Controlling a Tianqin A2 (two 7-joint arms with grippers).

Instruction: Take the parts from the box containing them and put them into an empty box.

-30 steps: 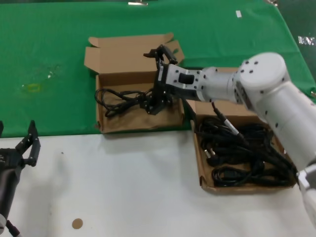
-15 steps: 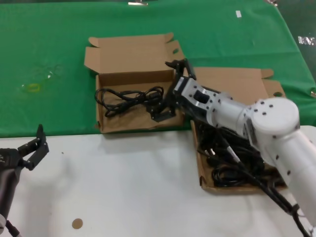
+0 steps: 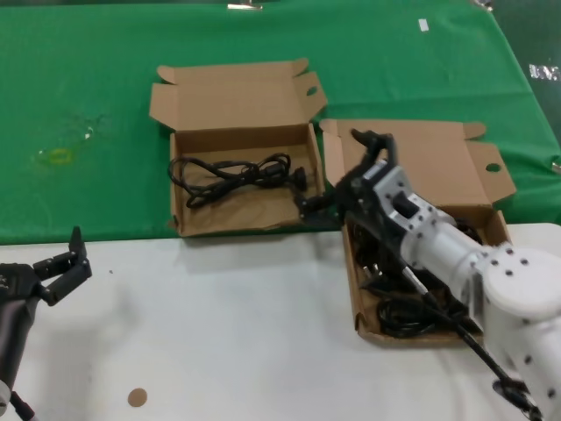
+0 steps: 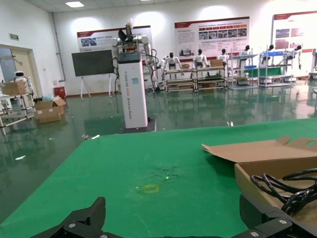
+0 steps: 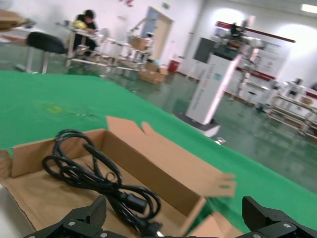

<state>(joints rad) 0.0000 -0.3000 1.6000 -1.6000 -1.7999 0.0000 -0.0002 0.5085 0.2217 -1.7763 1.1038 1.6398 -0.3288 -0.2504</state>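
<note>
The squarish box (image 3: 188, 224) on the left holds one black power cord (image 3: 235, 175), lying loose in its tray. The longer box (image 3: 436, 149) on the right holds several tangled black cords (image 3: 429, 303). My right gripper (image 3: 340, 173) is open and empty, hovering between the two boxes over the near right corner of the left one. Its wrist view shows the left box (image 5: 163, 171) and the cord (image 5: 94, 176) beyond its open gripper (image 5: 173, 228). My left gripper (image 3: 63, 267) is open and empty, parked over the white table at the far left.
The left box lies on a green cloth (image 3: 88, 79) that covers the far half. The near half is white tabletop (image 3: 219, 333) with a small brown disc (image 3: 137, 397). A yellowish mark (image 3: 58, 156) is on the cloth at left. The left wrist view shows the left box's edge (image 4: 257, 181).
My right gripper has drawn back from inside the left box toward the right box, leaving the cord lying in the left box. The left gripper has shifted slightly.
</note>
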